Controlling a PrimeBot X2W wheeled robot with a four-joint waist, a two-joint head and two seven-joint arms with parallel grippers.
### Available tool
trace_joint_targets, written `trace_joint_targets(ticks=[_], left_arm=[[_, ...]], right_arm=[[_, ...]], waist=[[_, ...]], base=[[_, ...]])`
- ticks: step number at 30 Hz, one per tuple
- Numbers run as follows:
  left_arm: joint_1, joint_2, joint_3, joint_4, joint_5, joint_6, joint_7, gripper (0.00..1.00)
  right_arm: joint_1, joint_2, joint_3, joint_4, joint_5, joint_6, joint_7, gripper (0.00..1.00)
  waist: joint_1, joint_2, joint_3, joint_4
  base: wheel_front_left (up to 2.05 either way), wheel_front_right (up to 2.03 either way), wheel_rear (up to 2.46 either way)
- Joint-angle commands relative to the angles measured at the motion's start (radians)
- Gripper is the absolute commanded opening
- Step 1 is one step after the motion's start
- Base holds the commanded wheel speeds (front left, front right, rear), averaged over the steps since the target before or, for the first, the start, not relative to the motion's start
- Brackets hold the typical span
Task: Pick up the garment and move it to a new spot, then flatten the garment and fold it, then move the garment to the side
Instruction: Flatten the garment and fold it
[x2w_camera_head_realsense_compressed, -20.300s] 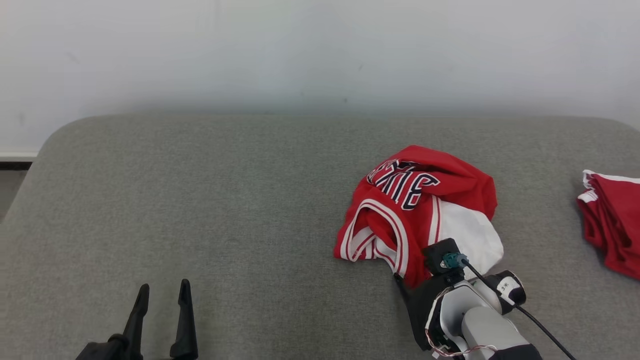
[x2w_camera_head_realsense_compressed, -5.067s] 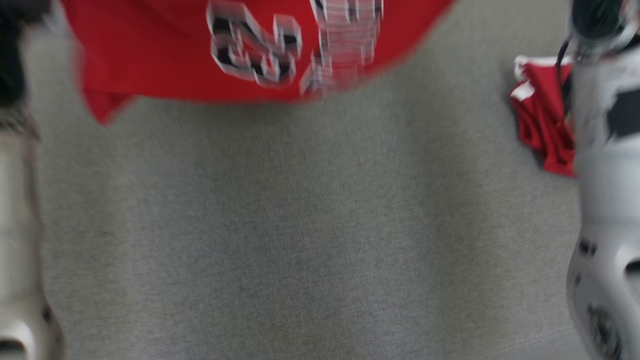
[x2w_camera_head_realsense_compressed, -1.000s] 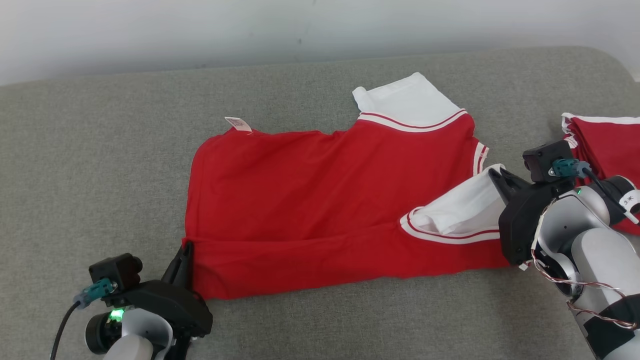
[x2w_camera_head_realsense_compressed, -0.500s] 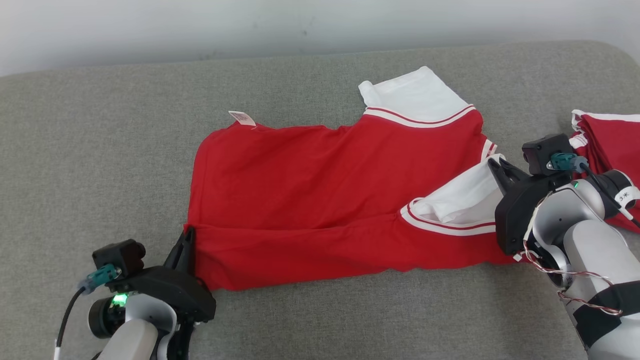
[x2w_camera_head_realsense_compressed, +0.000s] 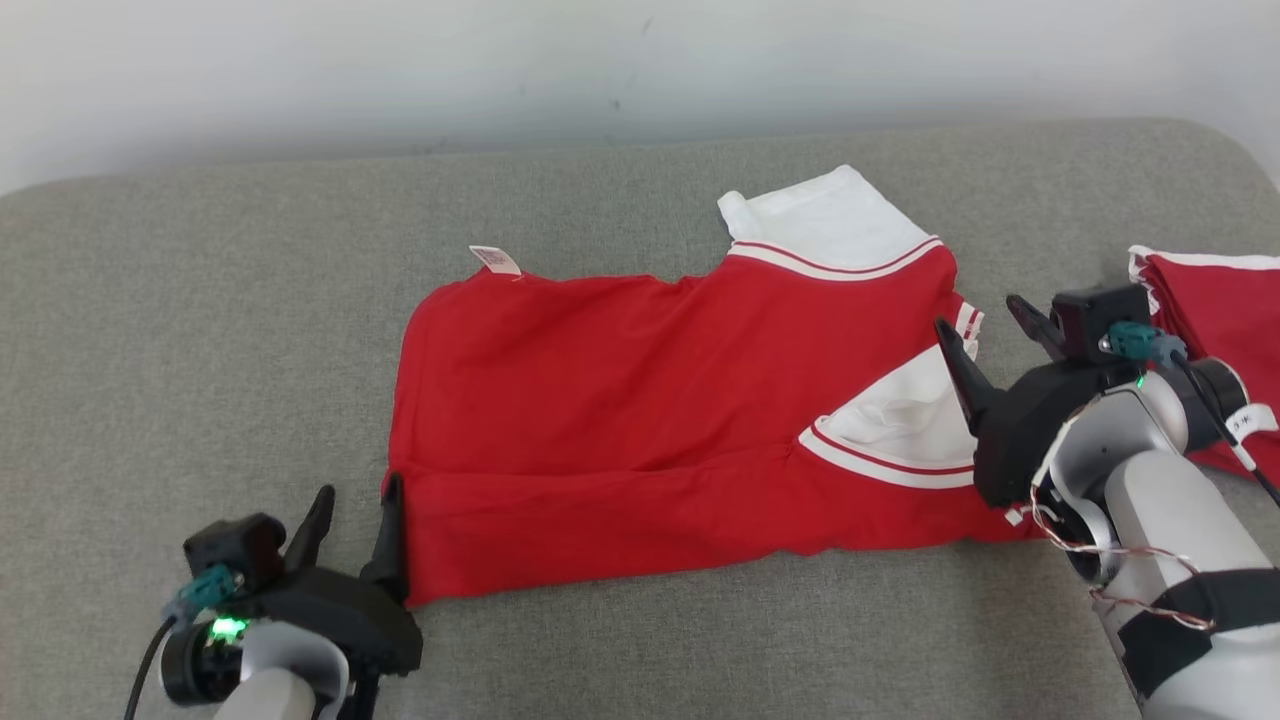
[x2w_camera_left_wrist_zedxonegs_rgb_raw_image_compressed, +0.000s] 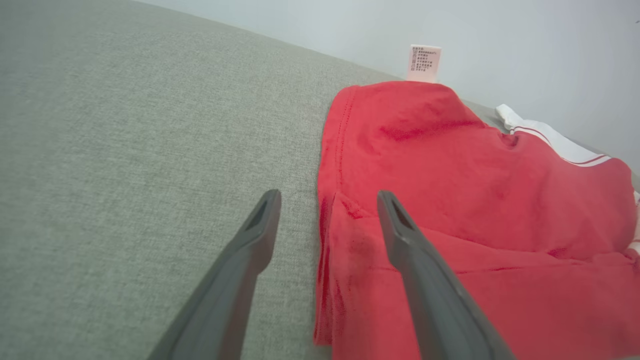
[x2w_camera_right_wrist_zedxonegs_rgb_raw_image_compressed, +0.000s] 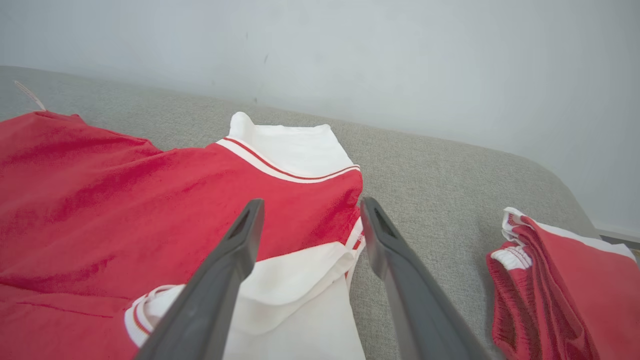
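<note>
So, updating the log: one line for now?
left gripper: open, at hem | right gripper: open, at white sleeve | red jersey: spread on grey cushion

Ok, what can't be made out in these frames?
Red garment underside: head view, lies against the cushion.
Care label print: left wrist view, too small.
Second red garment: head view, cut off by right edge, partly behind right arm.

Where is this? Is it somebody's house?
Hard to say, maybe a plain practice room. There is a wide grey cushion like a bed or sofa, a bare pale wall behind it, and a red shirt spread out near other red clothes.
</note>
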Motion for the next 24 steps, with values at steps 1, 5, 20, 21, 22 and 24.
trace_joint_targets(ticks=[1, 5, 20, 21, 22, 24], left_arm=[[0.024, 0.010, 0.003, -0.010, 0.011, 0.007, -0.015, 1.00], [0.088, 0.034, 0.001, -0.055, 0.057, 0.025, -0.039, 1.00], [0.136, 0.015, -0.054, -0.115, 0.172, 0.066, -0.041, 1.00], [0.124, 0.013, -0.061, -0.106, 0.177, 0.067, -0.031, 1.00], [0.112, 0.012, -0.066, -0.098, 0.183, 0.068, -0.026, 1.00], [0.089, 0.008, -0.077, -0.078, 0.190, 0.065, -0.015, 1.00]], right_arm=[[0.027, -0.001, -0.009, -0.001, 0.005, 0.001, -0.002, 1.00], [0.080, -0.014, -0.044, -0.019, 0.018, 0.001, 0.032, 1.00], [0.249, 0.034, -0.212, -0.033, -0.030, 0.001, 0.190, 1.00], [0.244, 0.039, -0.215, -0.028, -0.035, 0.001, 0.197, 1.00], [0.239, 0.046, -0.219, -0.021, -0.039, 0.001, 0.210, 1.00], [0.231, 0.057, -0.226, -0.011, -0.052, 0.001, 0.232, 1.00]], waist=[[0.0000, -0.0001, -0.019, 0.001], [0.0000, -0.0001, -0.036, -0.001], [0.0000, -0.0001, 0.000, 0.005], [0.0000, -0.0001, 0.007, 0.006], [0.0000, -0.0001, 0.016, 0.007], [0.0000, -0.0001, 0.029, 0.010]], base=[[0.00, 0.00, 0.00], [0.00, 0.00, 0.00], [0.00, 0.00, 0.00], [0.00, 0.00, 0.00], [0.00, 0.00, 0.00], [0.00, 0.00, 0.00]])
